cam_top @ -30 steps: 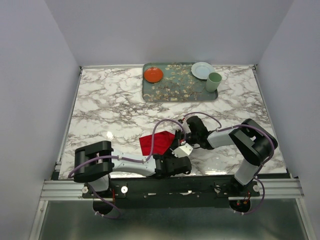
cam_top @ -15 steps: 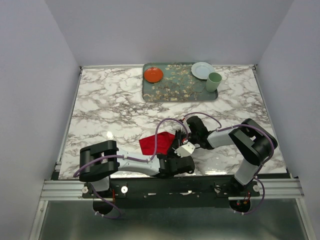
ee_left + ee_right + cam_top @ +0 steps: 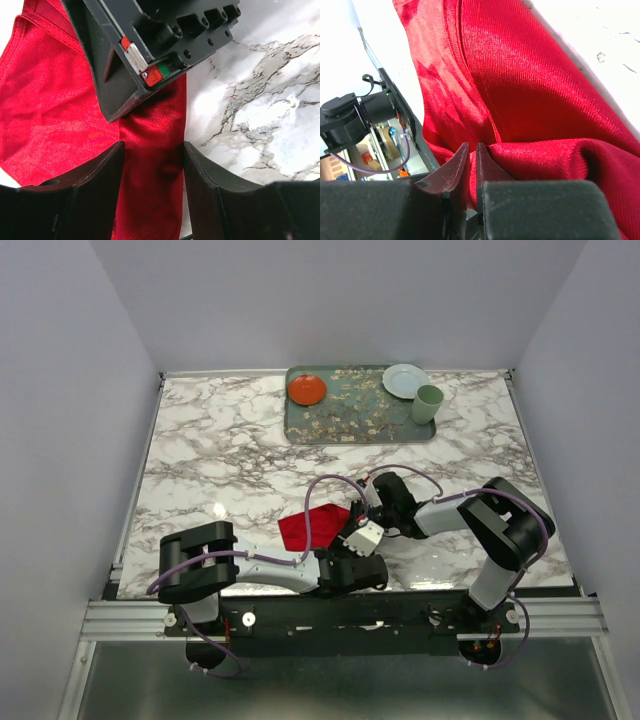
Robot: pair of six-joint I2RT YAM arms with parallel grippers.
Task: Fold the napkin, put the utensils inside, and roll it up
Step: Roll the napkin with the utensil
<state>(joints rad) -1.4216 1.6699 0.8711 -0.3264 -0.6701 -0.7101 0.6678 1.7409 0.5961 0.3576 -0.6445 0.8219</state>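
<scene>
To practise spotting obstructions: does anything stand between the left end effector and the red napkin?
Nothing visible does. The left end effector hangs open directly over the napkin, and red cloth fills its gap. The right end effector, pinching a fold of the same napkin, sits just ahead, not in between.

The napkin point(image 3: 50, 115) is sheeny ribbed cloth, the table point(image 3: 260, 100) glossy marble.

The top camera looks steeply down from behind, taking in the whole table point(image 3: 200, 460). The wrist cameras peer closely past the left gripper point(image 3: 153, 150) and right gripper point(image 3: 471, 147). All three views share the napkin point(image 3: 298, 528) at their fingertips.
</scene>
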